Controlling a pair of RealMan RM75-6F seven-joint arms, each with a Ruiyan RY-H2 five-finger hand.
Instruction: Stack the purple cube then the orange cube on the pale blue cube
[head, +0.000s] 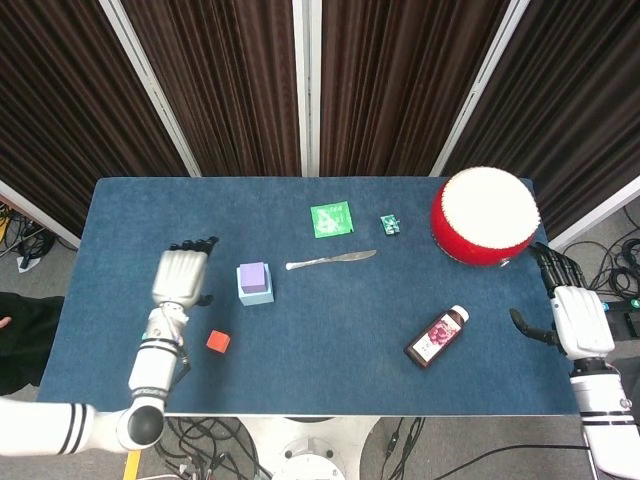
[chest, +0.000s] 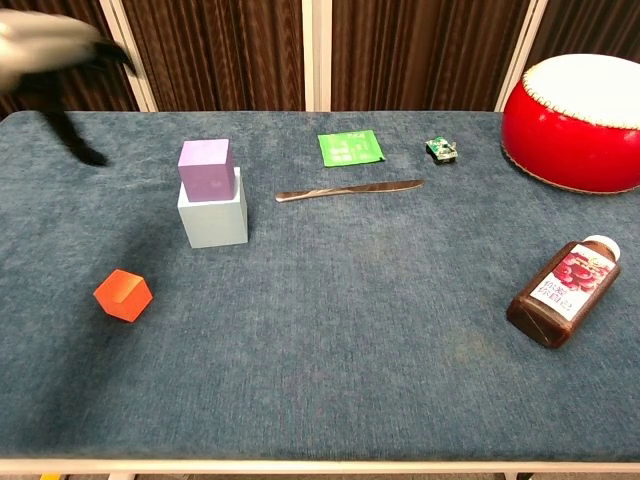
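Left hand (head: 181, 277) held palm-down, fingers (head: 195, 243) extended and apart, holding nothing. Right hand (head: 577, 315) at the far right, fingers (head: 556, 263) spread, also holding nothing; forearm extends toward bottom edge.
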